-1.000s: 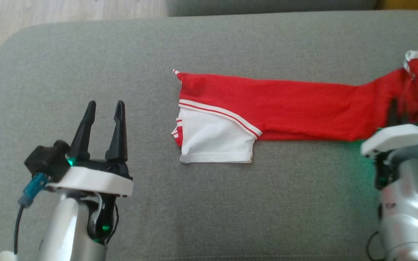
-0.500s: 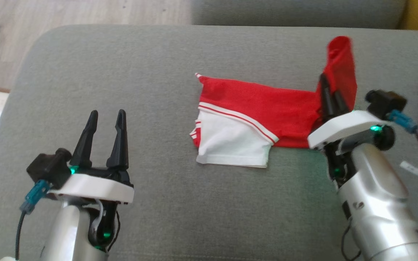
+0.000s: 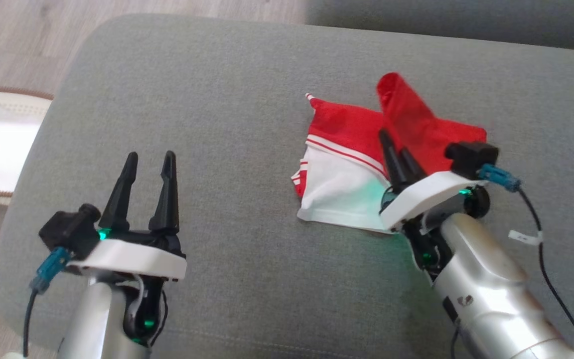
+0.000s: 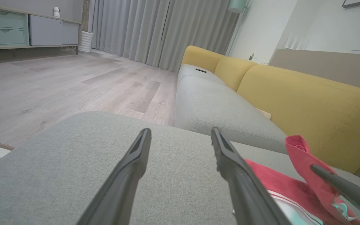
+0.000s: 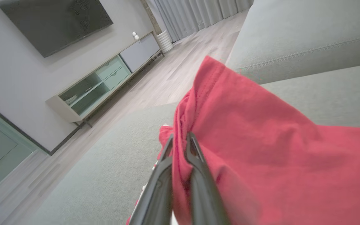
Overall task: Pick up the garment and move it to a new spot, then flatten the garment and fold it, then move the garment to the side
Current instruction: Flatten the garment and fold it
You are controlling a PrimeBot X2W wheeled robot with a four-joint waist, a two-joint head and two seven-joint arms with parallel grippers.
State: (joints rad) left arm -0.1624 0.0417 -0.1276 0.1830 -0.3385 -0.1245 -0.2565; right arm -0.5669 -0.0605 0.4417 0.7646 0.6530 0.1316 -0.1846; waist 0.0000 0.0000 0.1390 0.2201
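In the head view the right claw (image 3: 391, 142) is pinched tight on a red flap of the garment (image 3: 339, 192) and holds it up above the rest. The rest lies flat on the grey cushion (image 3: 227, 99), white panel nearest the robot. The cloth's long axis runs side to side, and the raised end hangs over the flat part, so the fold looks to depend on laying that flap down leftward. The left claw (image 3: 150, 155) hovers with fingers apart, well off to the left, the garment ahead and to its right. The right arm is plainly the nearer. Over to the left wrist view: the spread fingers frame bare cushion, and low at the right the flap stands tall, a height the head view flattens. Right wrist view: red fabric squeezed between the two fingers, the grip seen up close.
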